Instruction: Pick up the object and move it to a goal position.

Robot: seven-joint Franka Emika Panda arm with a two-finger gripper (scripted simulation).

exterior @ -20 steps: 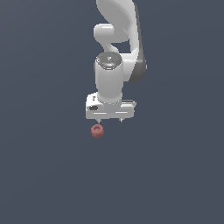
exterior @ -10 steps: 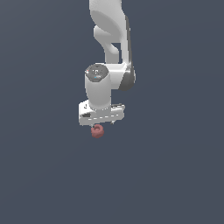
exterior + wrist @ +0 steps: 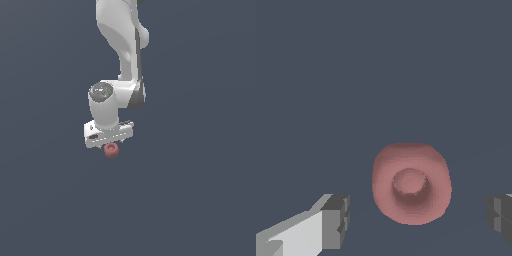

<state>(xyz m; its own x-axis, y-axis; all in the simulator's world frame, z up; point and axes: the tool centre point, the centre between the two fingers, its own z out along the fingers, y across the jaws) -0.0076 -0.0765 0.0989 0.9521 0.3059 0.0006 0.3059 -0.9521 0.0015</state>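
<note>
Dull-red ring (image 3: 111, 150) lies flat on the plain dark grey desk (image 3: 200, 200), hole facing up, directly under the white gripper (image 3: 111, 145) in the exterior view. From that view the ring's upper edge is overlapped by the gripper body, so it sits tucked just below the hand; whether the fingertips reach the ring's level cannot be told there. Wrist view: ring (image 3: 411, 183) sits between the two fingers, a little nearer one than the other. One grey finger pad (image 3: 336, 221) stands apart from the ring's side with bare desk (image 3: 356, 75) showing in the gap; the opposite pad (image 3: 500, 215) is likewise clear of it. Gripper (image 3: 417, 220) is spread wide, wider than the ring, touching nothing. Ring is matte, thick-walled, with a shallow central hollow. Arm links rise above the gripper toward the top of the exterior view. No containers in either view.
</note>
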